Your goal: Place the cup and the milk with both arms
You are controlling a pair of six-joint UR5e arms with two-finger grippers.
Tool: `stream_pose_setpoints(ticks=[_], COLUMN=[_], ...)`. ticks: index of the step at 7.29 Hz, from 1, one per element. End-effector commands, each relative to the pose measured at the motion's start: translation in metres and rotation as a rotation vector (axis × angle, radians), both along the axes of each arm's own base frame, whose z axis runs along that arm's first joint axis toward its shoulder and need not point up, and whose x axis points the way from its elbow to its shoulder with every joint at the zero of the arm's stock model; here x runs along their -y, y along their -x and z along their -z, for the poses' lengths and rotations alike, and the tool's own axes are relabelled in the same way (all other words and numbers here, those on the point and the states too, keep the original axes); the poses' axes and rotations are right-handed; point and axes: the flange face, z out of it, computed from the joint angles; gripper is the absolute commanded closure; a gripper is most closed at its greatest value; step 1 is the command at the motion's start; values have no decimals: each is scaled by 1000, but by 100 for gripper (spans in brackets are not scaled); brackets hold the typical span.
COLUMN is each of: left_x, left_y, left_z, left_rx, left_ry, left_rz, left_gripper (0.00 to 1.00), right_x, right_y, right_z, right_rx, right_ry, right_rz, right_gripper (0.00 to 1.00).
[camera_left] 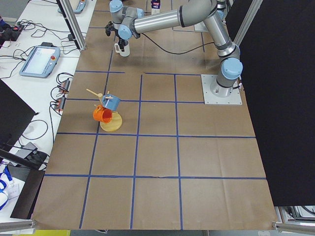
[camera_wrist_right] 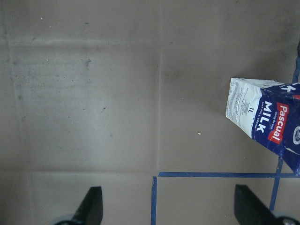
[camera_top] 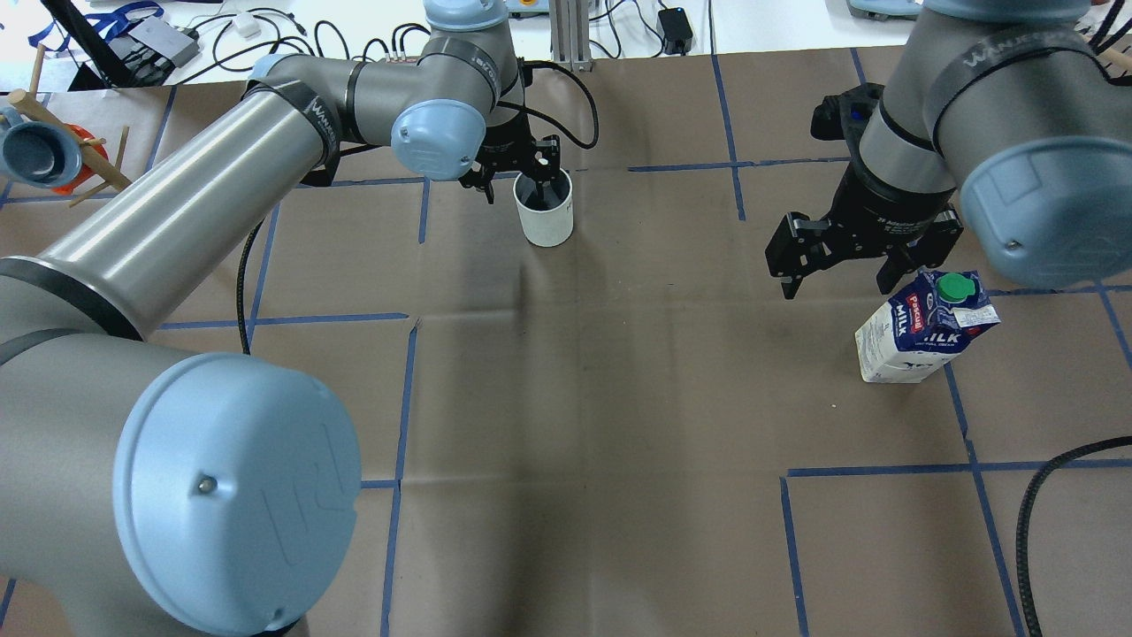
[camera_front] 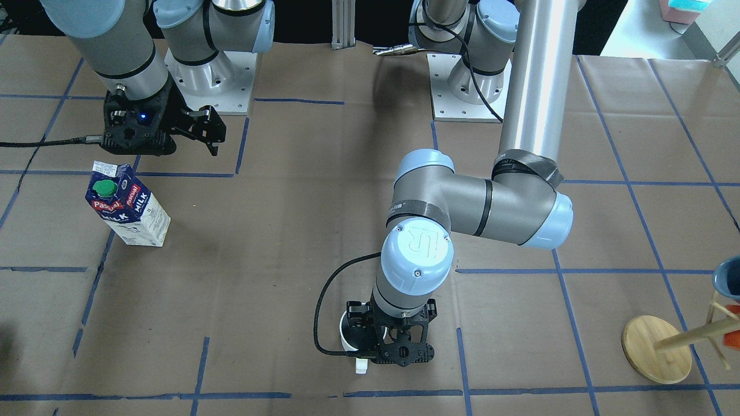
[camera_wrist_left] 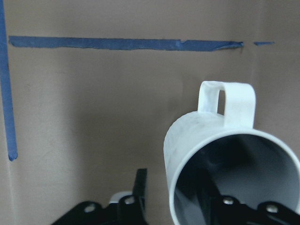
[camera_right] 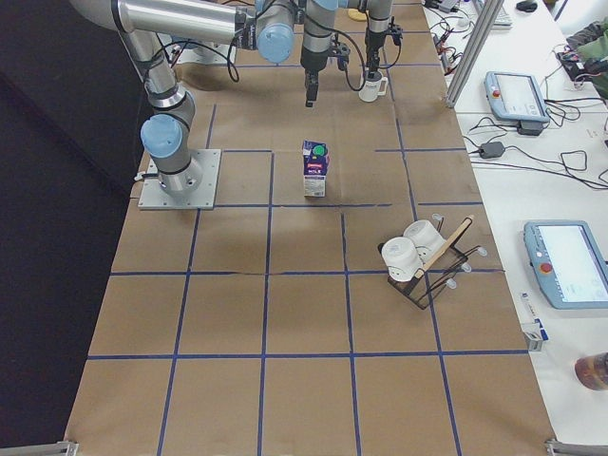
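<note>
The white cup stands upright on the brown table at the far side, its handle pointing away from the robot. My left gripper points down over it and is open. One finger is inside the cup and the other is outside, so they straddle its wall. The cup also shows under the wrist in the front view. The milk stands upright on the robot's right, with a blue top and a green cap. My right gripper hovers open and empty just beside it, toward the middle. The carton sits at the right edge of the right wrist view.
A wooden mug tree with a blue and an orange mug stands at the robot's far left. A rack with white cups stands on the table in the exterior right view. Blue tape lines grid the paper. The arm bases are at the robot's edge.
</note>
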Motion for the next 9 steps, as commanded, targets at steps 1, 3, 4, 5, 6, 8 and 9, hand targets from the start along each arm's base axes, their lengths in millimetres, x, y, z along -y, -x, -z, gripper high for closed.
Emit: stream_pose_setpoints(ticks=[1,3,4,5,6,8,9], left_x=[-23,-80,-117,-160,-199,-264,-284], left_y=[-9,-48,-80,-111,-133,-143,-143], left_z=[-40,-75,-95,-123,-144,-222,-249], left_rx=[56,104,100,95,96,96,91], left_ry=[27,24,28,38,9,39,100], left_rz=[14,93,87,89,62,31,28], left_gripper=[10,7,1,1,1,0,0], right_x=[9,9,8,10,13,15,18], right_y=[0,-2,-2,-2,4,19,62], right_z=[-42,-64,-64,-59,-56,-55,-56], right_rx=[-2,7,7,6,3,-13,-40], right_ry=[65,58,58,47,44,45,35], right_rz=[1,9,9,9,6,18,53], right_gripper=[0,0,0,0,0,0,0])
